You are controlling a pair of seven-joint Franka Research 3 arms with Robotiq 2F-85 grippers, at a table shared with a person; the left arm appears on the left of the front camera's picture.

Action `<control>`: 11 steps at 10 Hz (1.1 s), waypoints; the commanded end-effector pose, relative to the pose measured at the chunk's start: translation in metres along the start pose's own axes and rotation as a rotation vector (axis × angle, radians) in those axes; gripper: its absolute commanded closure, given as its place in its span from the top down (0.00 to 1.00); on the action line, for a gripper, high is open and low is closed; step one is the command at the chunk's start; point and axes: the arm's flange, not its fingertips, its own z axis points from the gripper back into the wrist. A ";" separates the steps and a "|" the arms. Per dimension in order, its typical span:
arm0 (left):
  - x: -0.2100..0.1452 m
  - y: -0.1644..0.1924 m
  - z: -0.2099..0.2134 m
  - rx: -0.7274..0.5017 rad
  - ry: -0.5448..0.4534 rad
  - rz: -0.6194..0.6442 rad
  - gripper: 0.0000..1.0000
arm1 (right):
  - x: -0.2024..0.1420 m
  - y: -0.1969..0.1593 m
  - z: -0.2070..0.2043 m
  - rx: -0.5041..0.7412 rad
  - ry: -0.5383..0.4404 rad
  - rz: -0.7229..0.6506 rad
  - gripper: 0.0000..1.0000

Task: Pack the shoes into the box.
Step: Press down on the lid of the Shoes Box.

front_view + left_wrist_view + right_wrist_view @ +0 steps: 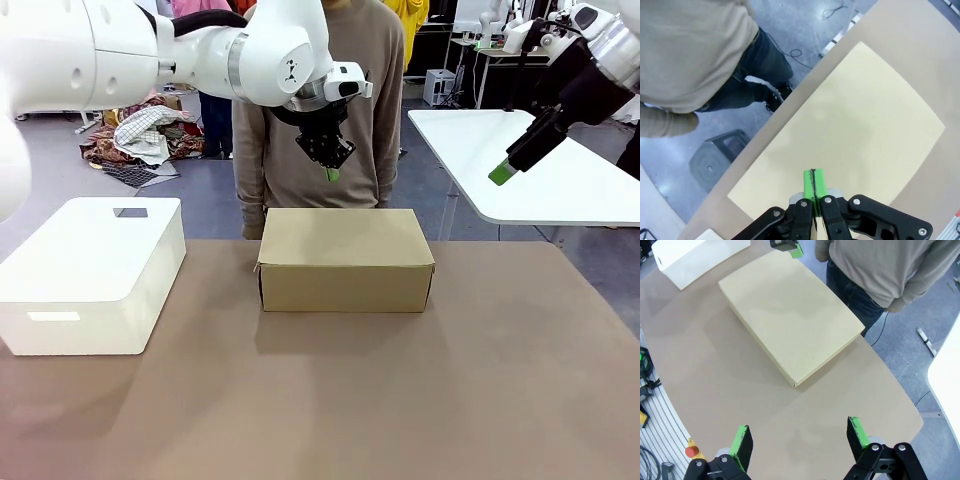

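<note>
The brown table (330,400) lay bare at its near edge, and on its left side stood a white container (95,275) with a rounded lid and a slot handle in its front wall. Farther back, near the table's middle, sat the box (345,260) — tan cardboard, its flap lid down flat, so nothing inside could be seen and the shoes were not to be made out. From the right wrist the box (790,315) lay slantwise on the table with clear tabletop on its near sides, well apart from the container (695,257) at the upper left. The right gripper (802,440) stood wide apart, its two green pads (742,440) far from each other with nothing between them; in the front view it hung high at the right (503,175), off past the table's edge and over a white table (560,175) behind. The left gripper (331,173) hovered above the far edge of the box, just in front of the person (320,100) — its green fingertips (813,184) pressed together with only a thin dark seam between them and nothing held. Below it in the left wrist view spread the lid of the box (855,135). Beyond the table's far edge stood the person in a beige sweater (685,50) and dark trousers, arms hanging down.
</note>
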 end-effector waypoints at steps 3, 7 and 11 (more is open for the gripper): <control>0.009 0.003 0.004 0.007 0.009 -0.003 0.00 | 0.003 -0.002 0.000 -0.018 0.005 0.002 1.00; 0.009 0.003 0.004 0.007 0.009 -0.003 0.00 | 0.003 -0.002 0.000 -0.018 0.005 0.002 1.00; -0.059 -0.012 0.045 0.054 -0.012 -0.019 0.00 | 0.003 -0.002 0.000 -0.018 0.005 0.002 1.00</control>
